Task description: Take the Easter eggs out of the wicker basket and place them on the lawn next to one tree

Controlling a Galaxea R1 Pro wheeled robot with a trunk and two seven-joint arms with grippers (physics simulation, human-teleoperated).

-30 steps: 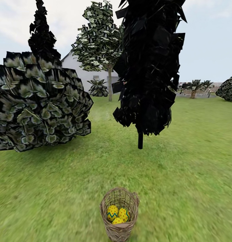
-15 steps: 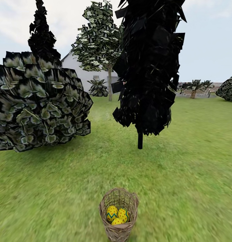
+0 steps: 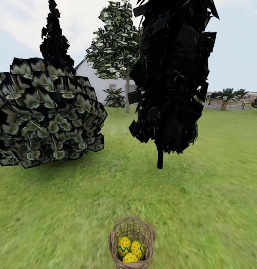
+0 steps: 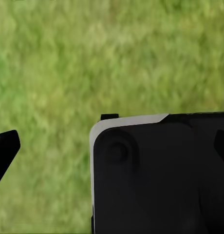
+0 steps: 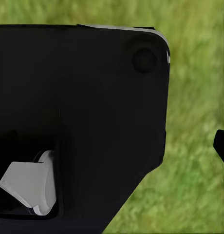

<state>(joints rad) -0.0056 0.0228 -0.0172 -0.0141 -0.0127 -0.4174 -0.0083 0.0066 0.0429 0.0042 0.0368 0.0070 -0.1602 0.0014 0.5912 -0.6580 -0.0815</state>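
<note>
At frame btm: wicker basket [image 3: 132, 243] base cut off.

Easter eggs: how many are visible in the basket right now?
3, all inside the wicker basket: left egg, right egg, front egg. None seen on the lawn.

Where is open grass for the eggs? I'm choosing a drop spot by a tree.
Open lawn stretches right of the thin black trunk, and between it and the wicker basket. Left is crowded by the big bush. The grey-trunk tree stands farther back.
</note>
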